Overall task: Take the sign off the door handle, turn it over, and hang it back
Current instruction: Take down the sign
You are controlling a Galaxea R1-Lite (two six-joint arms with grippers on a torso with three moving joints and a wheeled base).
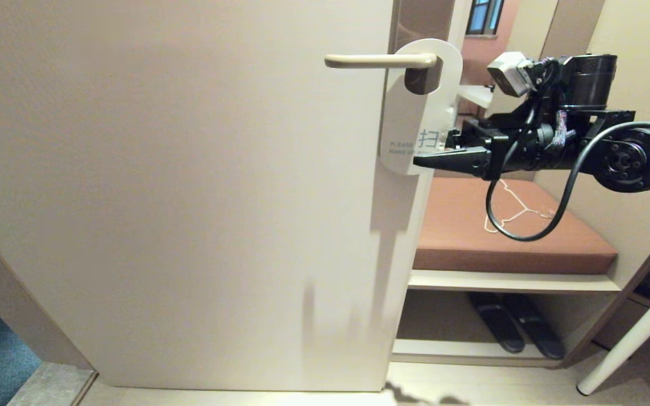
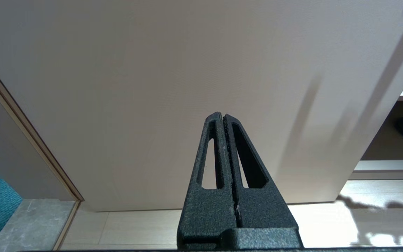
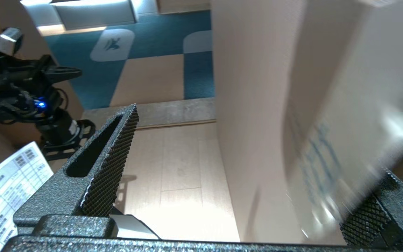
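Note:
The sign (image 1: 409,113) hangs by its hole on the beige door handle (image 1: 378,61) at the door's right edge, white side out, reading "PLEASE MAKE UP". My right gripper (image 1: 435,149) reaches in from the right at the sign's lower end, open, with one finger in front of the card and one behind. In the right wrist view the sign (image 3: 345,140) lies between the wide-apart fingers (image 3: 117,147), close to the far one. My left gripper (image 2: 222,115) is shut and empty, low before the door.
The beige door (image 1: 189,197) fills the left. Right of it is a brown cushioned bench (image 1: 471,237) with a white wire hanger (image 1: 514,211), dark slippers (image 1: 517,327) on the shelf below, and a white slanted pole (image 1: 635,332).

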